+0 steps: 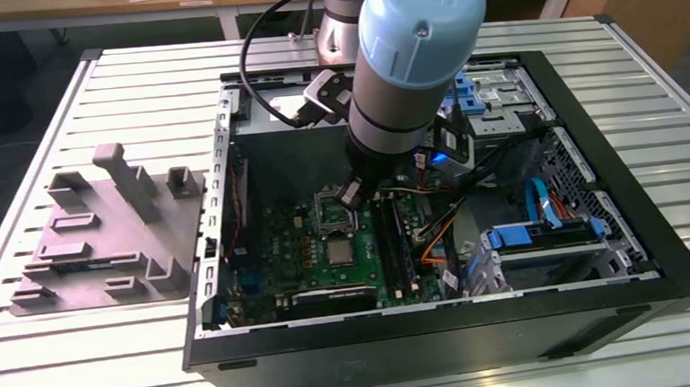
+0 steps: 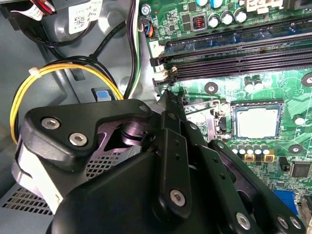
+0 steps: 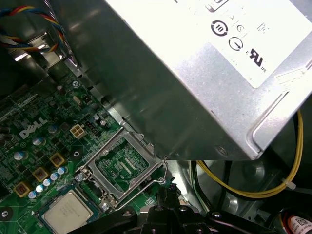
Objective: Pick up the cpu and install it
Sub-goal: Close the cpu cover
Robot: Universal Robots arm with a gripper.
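A robot arm reaches into an open computer case lying on a slatted desk, its pincer lowered over the green motherboard. The cpu, a small silvery square, sits flat in the socket on the motherboard, just beside the socket's opened metal frame. In the exterior view the pincer hangs over the socket's opened metal frame, near the cpu but apart from it. The pincer is shut; nothing is seen in its hold.

The first wrist view shows the socket's metal frame swung open over the green board, with a thin wire lever along one edge, and the cpu in the socket next to it, close by a row of small capacitors. It also shows the big grey metal box with a white label looming beside the socket. The second wrist view shows the cpu, with long dark memory slots beyond it, and yellow and black cables looping near the case wall. The exterior view alone takes in the grey moulded fixture standing on the desk beside the case.
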